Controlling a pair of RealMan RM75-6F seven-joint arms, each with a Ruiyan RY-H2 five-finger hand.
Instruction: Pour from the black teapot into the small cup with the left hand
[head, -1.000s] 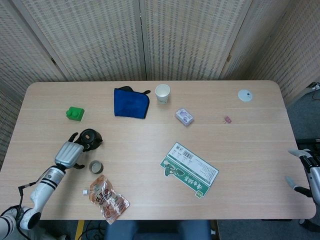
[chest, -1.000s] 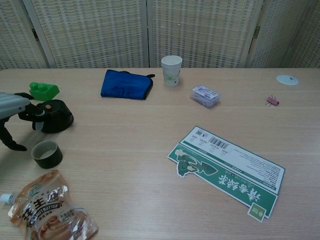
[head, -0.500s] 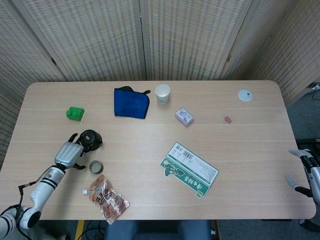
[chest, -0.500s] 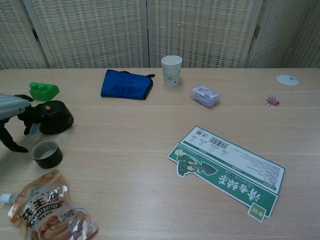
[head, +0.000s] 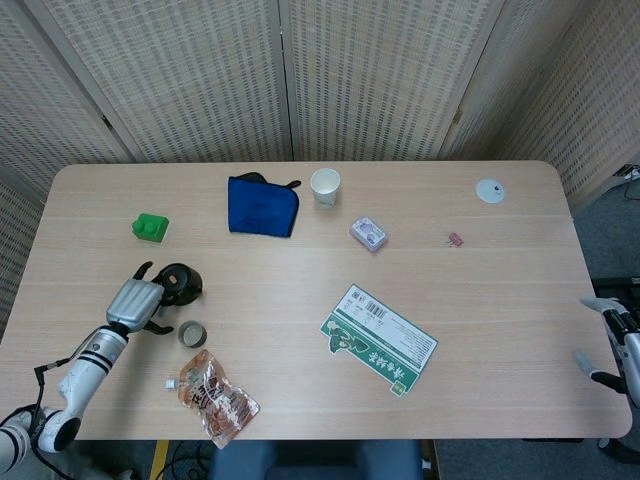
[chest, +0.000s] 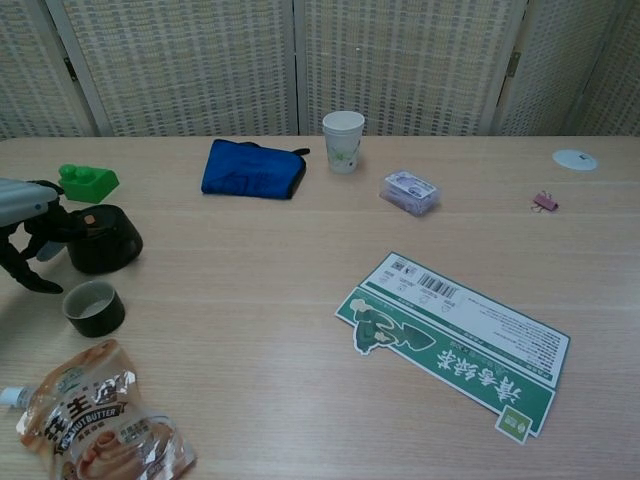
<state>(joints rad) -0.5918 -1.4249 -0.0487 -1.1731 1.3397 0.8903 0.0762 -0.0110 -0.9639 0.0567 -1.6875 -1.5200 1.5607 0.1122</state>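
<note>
The black teapot stands upright on the table at the left. My left hand is at its left side, fingers curled onto the handle side and the thumb stretched down toward the table. The small dark cup sits empty just in front of the teapot, apart from the hand. My right hand hangs off the table's right edge with its fingers apart, holding nothing.
A green block lies behind the teapot and a snack pouch in front of the cup. Further right are a blue cloth, a paper cup, a small purple box and a green-white card.
The left hand's fingers have closed in on the teapot's handle side, and the teapot has shifted slightly left and toward me. The right hand has barely moved.
</note>
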